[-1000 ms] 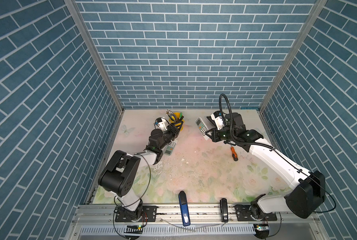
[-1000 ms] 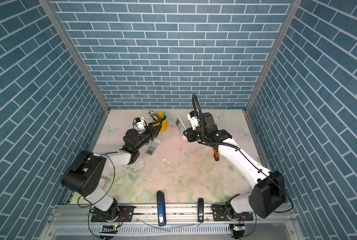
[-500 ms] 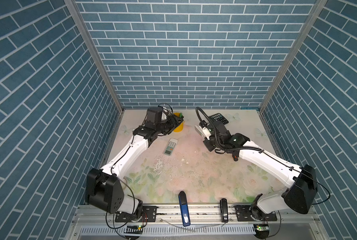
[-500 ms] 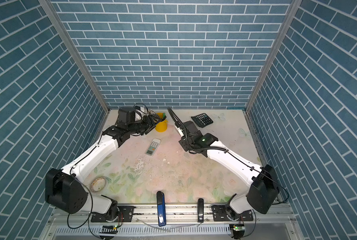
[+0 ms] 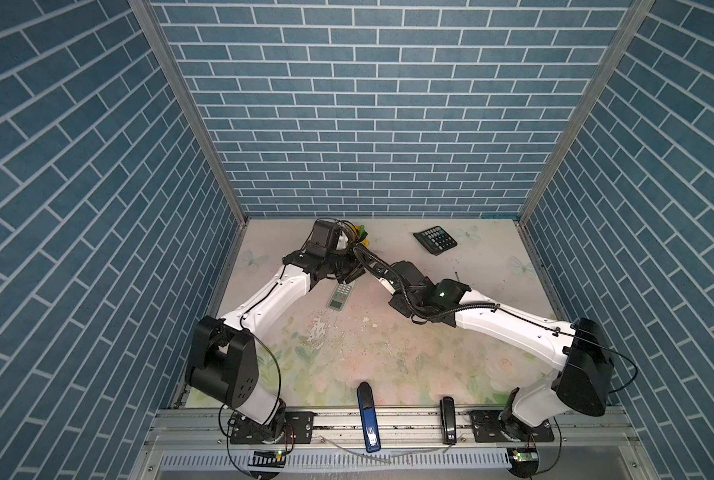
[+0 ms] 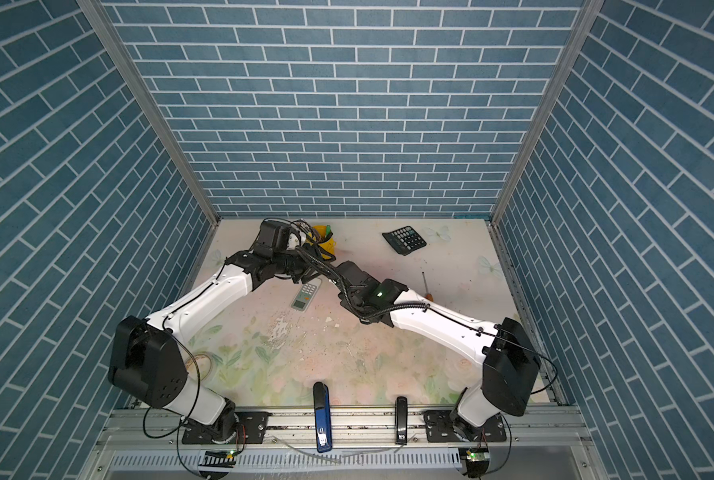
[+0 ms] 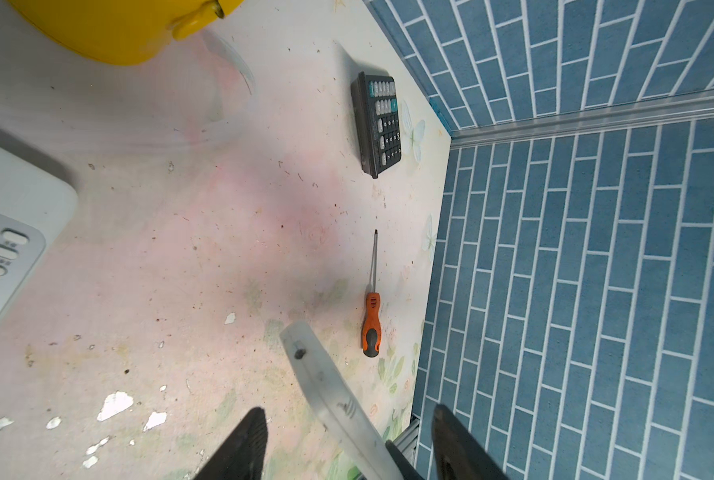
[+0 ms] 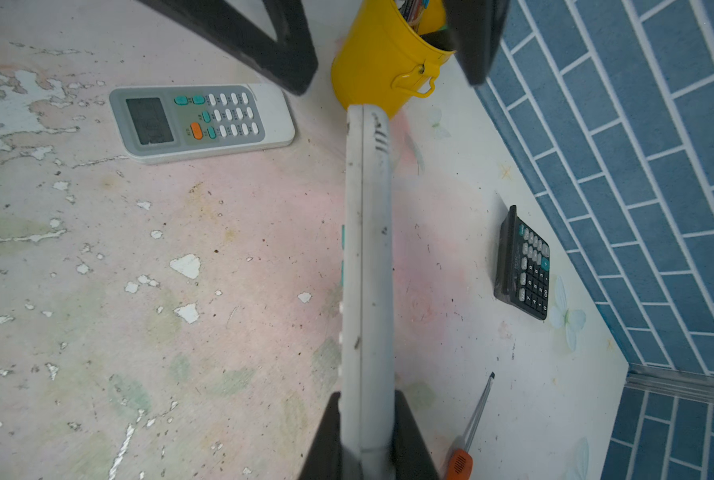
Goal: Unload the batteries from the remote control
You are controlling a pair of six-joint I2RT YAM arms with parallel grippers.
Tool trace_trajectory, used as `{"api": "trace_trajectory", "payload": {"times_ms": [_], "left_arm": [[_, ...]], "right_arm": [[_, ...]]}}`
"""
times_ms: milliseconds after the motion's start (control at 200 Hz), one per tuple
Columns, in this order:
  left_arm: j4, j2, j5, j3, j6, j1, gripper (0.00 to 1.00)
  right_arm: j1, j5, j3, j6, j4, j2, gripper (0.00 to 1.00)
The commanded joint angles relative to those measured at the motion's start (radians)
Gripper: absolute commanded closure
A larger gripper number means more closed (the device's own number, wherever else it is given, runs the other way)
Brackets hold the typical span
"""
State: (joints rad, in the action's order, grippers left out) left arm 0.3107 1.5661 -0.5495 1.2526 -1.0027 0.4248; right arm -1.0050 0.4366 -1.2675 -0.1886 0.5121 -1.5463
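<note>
My right gripper [image 8: 366,399] is shut on a white remote control [image 8: 365,270], which it holds edge-on above the table. The remote's far end reaches between the two black fingers [image 8: 280,50] of my left gripper [image 7: 349,410], which is open and straddles it [image 7: 330,390] without touching. In both top views the two grippers meet at mid-back, left [image 5: 357,272] and right [image 5: 378,274]. A second grey-white remote [image 5: 340,296] [image 8: 201,120] lies face up on the table just below them. The batteries are out of view.
A yellow cup [image 8: 380,70] with pens stands just behind the grippers. A black calculator [image 5: 435,240] lies at the back right, and an orange-handled screwdriver [image 7: 371,307] lies right of centre. A blue stapler [image 5: 367,415] and a black one [image 5: 448,419] sit at the front edge.
The left arm has turned its gripper and shifted it slightly toward the front. The right gripper has carried the remote leftward to meet it. The left jaws have opened wider.
</note>
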Motion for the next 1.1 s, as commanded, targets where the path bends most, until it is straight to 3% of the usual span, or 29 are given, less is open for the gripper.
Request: {"api": "trace_trajectory", "payload": {"times_ms": [0, 250, 730, 1040, 1095], "left_arm": [[-0.034, 0.027, -0.015, -0.014, -0.027, 0.015, 0.36], [-0.073, 0.064, -0.004, -0.024, -0.048, 0.034, 0.41], [-0.139, 0.121, -0.026, -0.008, -0.093, 0.047, 0.75], [-0.207, 0.125, -0.038, -0.022, -0.153, 0.049, 0.88], [-0.229, 0.126, -0.044, -0.027, -0.167, 0.048, 0.89]], "right_arm": [[-0.016, 0.047, -0.065, -0.039, -0.024, -0.005, 1.0], [-0.03, 0.045, -0.073, -0.045, -0.038, -0.008, 1.0], [-0.045, 0.051, -0.087, -0.063, -0.063, -0.03, 1.0], [-0.06, 0.077, -0.1, -0.074, -0.069, -0.048, 1.0], [-0.062, 0.083, -0.104, -0.072, -0.069, -0.057, 0.95]]}}
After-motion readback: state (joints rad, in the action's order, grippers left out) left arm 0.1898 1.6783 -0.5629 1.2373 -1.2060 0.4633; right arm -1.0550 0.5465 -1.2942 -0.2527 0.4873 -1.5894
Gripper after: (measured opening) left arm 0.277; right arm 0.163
